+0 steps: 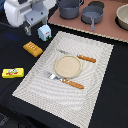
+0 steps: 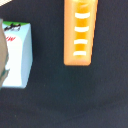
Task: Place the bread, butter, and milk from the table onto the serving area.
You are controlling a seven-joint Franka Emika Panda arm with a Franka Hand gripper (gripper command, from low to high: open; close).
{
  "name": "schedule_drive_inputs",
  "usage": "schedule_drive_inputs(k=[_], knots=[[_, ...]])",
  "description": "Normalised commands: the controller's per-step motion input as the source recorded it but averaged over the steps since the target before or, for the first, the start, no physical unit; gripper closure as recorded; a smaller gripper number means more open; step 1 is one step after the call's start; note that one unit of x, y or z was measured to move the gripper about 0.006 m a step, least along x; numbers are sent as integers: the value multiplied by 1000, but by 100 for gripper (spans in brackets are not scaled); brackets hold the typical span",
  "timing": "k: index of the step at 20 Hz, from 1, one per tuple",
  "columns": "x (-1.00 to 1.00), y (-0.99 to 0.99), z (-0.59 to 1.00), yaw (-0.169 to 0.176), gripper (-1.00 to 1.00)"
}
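The milk [image 1: 45, 32], a light-blue and white carton, stands on the black table [image 1: 15, 100] just off the far left corner of the striped placemat [image 1: 92, 75]. The orange bread [image 1: 32, 48] lies nearer, to the exterior view's left of the mat. The yellow butter [image 1: 12, 73] lies nearer still. My gripper [image 1: 31, 28] hangs open and empty above the table, just to the exterior view's left of the milk and beyond the bread. The wrist view shows the bread [image 2: 82, 32] and the milk [image 2: 15, 55] below, with a grey finger [image 2: 2, 55] at the frame edge.
On the mat lie a round tan plate [image 1: 67, 65], a knife [image 1: 82, 58] and a fork [image 1: 67, 81]. A brownish-pink counter [image 1: 107, 32] behind the mat holds two dark pots [image 1: 70, 7] [image 1: 92, 15] and a bowl [image 1: 122, 17].
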Motion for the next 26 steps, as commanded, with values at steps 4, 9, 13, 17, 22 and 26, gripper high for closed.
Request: schedule_drive_inputs(k=[4, 9, 13, 17, 22, 26], knots=[[-311, -3, -593, 0, -100], [-351, -6, -540, 0, -100], [-394, 0, -506, 0, -100], [-311, 0, -464, 0, -100], [-226, 13, -443, 0, -100], [-184, 8, -413, 0, -100]])
